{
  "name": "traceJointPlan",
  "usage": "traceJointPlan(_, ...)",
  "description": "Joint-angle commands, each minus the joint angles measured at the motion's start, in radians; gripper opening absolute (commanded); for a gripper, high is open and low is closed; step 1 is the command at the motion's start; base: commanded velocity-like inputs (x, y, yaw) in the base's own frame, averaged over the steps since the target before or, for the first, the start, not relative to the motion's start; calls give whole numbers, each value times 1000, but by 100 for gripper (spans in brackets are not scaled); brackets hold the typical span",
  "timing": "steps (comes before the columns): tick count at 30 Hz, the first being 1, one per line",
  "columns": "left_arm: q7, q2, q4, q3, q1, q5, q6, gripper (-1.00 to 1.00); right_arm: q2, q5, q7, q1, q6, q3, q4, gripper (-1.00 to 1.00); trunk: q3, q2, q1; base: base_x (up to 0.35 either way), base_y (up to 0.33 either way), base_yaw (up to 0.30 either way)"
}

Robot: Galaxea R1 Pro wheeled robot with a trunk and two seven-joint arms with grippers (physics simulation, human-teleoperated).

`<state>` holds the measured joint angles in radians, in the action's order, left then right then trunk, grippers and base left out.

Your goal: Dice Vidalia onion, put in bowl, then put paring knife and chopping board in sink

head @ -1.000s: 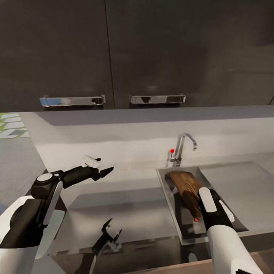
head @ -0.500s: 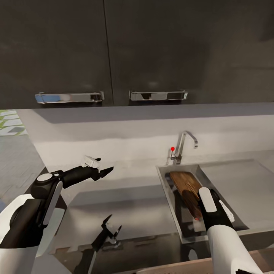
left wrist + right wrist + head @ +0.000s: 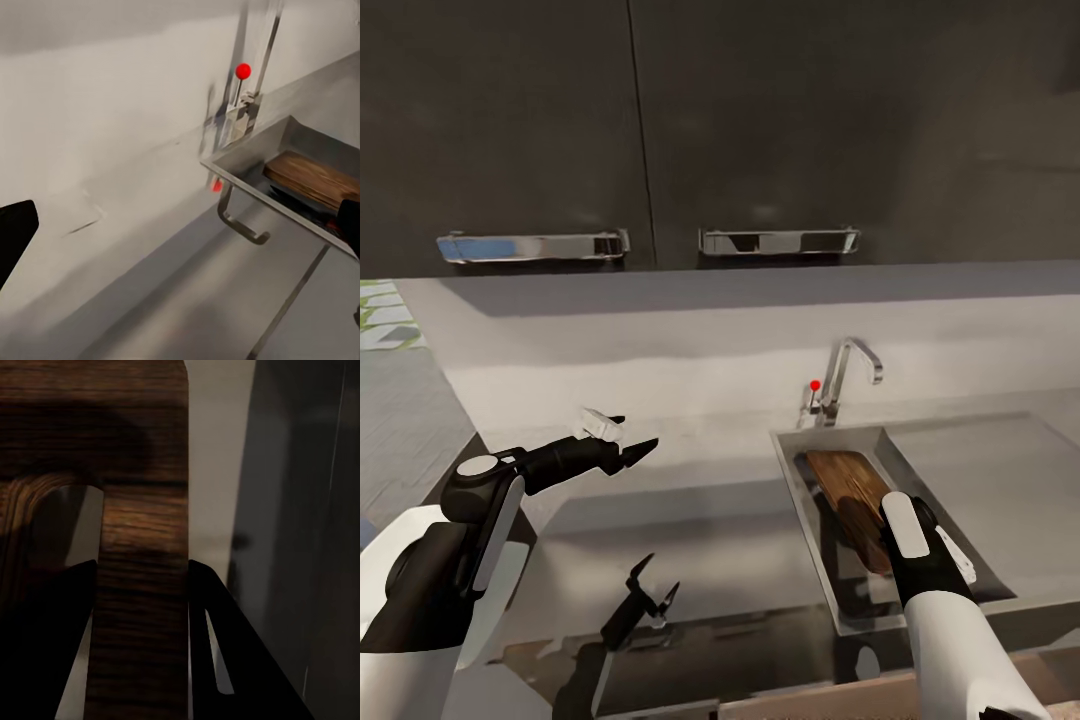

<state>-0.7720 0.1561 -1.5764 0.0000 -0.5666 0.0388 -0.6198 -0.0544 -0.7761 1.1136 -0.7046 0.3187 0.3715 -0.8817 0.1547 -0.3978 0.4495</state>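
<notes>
Dark brown wooden chopping board (image 3: 852,500) is held tilted over the rectangular grey steel sink (image 3: 800,520), its near end hidden behind the right arm — right jaws (image 3: 142,607) clamp the board's rail beside the slot handle. Left jaws (image 3: 622,440) hover over the glossy grey tabletop (image 3: 690,550), parted & empty. Knife, onion: not made out.

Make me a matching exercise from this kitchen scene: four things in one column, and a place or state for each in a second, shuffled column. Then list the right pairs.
1. chopping board
2. left gripper
3. right gripper
4. tap

A. raised above the countertop, holding nothing
B. behind the sink, red dot on its lever
C. held tilted over the sink
D. fingers either side of the board's slot end

Pairs: 1-C, 2-A, 3-D, 4-B
</notes>
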Motion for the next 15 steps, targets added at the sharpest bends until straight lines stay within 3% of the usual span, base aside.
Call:
traceJointPlan(1, -1, 0, -1, 0, -1, 4, -8, 100, -1, 0, 3, -1, 10, 3, -2, -100, 4, -2, 1, 0, 0, 0)
traceJointPlan(15, -1, 0, -1, 0, -1, 4, -8, 100, -1, 0, 3, -1, 10, 3, -2, -100, 26, -2, 1, 0, 0, 0)
